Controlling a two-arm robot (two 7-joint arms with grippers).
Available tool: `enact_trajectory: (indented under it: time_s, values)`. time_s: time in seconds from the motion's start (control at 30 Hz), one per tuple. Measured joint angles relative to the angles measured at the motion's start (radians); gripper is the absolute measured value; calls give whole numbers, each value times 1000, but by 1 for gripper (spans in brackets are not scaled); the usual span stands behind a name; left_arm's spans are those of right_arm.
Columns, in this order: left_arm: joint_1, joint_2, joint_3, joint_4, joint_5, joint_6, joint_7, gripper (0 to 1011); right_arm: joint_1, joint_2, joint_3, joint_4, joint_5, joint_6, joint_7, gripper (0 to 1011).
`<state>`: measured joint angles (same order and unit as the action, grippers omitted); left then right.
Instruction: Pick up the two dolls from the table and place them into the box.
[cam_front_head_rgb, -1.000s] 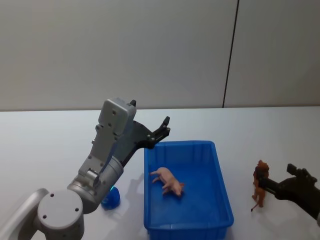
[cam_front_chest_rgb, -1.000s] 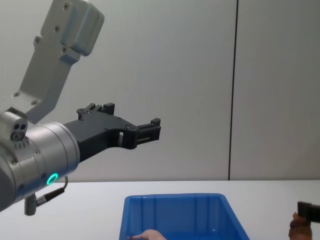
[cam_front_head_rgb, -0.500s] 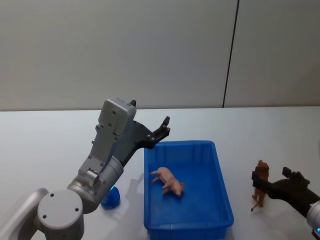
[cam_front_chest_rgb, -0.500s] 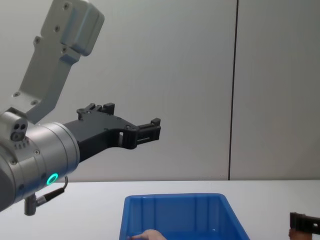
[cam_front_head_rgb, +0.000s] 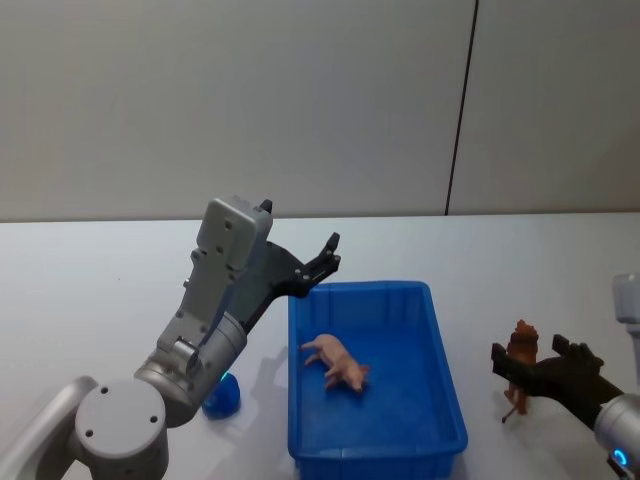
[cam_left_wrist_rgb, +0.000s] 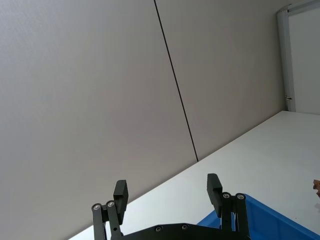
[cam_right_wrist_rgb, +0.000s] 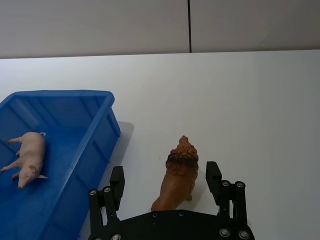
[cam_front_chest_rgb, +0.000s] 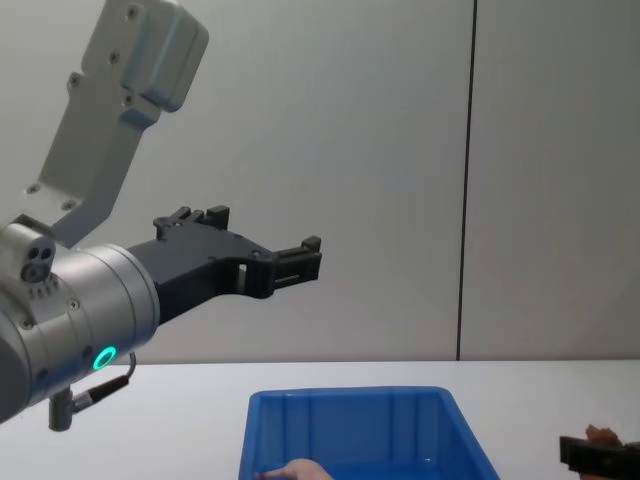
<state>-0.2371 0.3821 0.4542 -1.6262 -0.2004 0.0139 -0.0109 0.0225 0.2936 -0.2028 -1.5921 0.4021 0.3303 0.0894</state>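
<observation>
Presently on hand:

1. Flat, matte white tabletop (cam_front_head_rgb: 100, 280), extending past the head view's edges. A grey panelled wall (cam_front_head_rgb: 250, 100) with one dark vertical seam stands behind it.

2. Bright blue plastic rectangular bin (cam_front_head_rgb: 400, 335) with a thick rim and rounded corners, resting on the tabletop near the centre of the head view.

3. Pale peach-pink pig figure (cam_front_head_rgb: 337, 362), lying on its side on the bin floor, towards the robot's left wall and clear of the rim.

4. Reddish-brown lion figure with a lumpy mane (cam_front_head_rgb: 521, 340), standing upright on the tabletop to the right of the bin, apart from its wall.

5. Right gripper (cam_right_wrist_rgb: 165, 171), black and low over the table, reaching in from the right. Its jaws are spread wide, with one finger on each side of the lion figure. The right wrist view shows a gap on both sides, with neither finger touching the figure.

6. Left gripper (cam_left_wrist_rgb: 167, 184), black, on a silver arm, raised well above the table by the bin's far left corner. Its jaws are wide apart with nothing between them.

7. Small rounded blue object (cam_front_head_rgb: 222, 395) on the tabletop just left of the bin, partly hidden by the left arm; what it is cannot be made out.
</observation>
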Motion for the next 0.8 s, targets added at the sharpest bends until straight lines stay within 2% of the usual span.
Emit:
enact_trajectory:
  time_s: [0.37, 0.8]
  values:
    - [0, 0, 0, 0, 0, 0, 0, 1001, 33, -26, -10, 39, -22, 16, -19, 1000]
    - [0, 0, 0, 0, 0, 0, 0, 1001, 49, -41, -12, 61, -24, 37, -47, 1001]
